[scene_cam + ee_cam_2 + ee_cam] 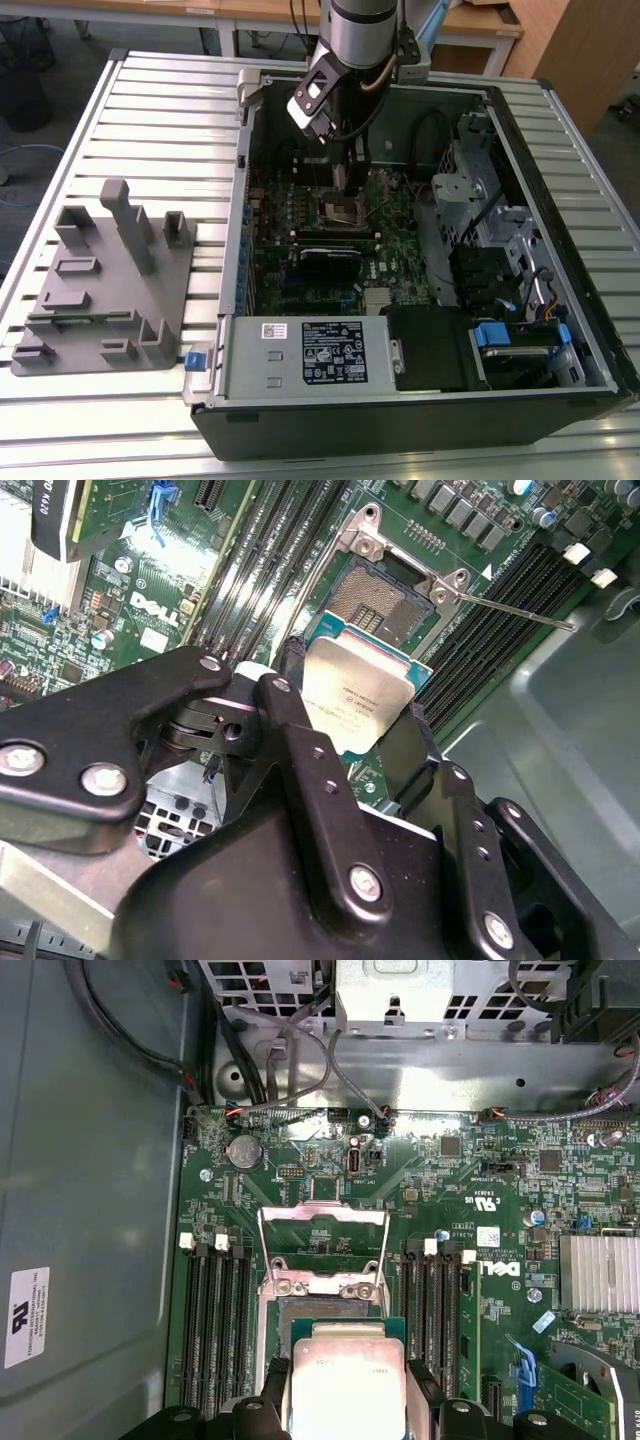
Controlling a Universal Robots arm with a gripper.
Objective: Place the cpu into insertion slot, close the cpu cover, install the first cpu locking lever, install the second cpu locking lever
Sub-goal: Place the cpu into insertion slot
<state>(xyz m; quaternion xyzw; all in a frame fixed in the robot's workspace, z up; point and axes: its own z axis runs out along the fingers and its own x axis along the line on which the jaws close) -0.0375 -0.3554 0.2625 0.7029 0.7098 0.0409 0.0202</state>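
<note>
Fingers (300,770) pinched the cpu (355,700) by two opposite edges, metal top facing both wrist cameras. The gripper (347,1388) held it clear of the board, not seated.

In the first wrist view the chip overlapped one edge of the insertion slot (320,1310) (dark contact field showing between chip and hinge). The cpu cover (322,1242) stood swung open past that. One locking lever (520,610) stuck out free, unlatched.

In the exterior view the insertion slot lay at about 12 o'clock from the black ridged module (330,262), with the gripper over it.

Judgement: the step in hand was placement. To do it well, the chip needed to be level and square to the slot's rim, with its marked corner matched. It should go straight down, with no sliding across the contacts and no pressing. I could not tell whether the chip was level.
</note>
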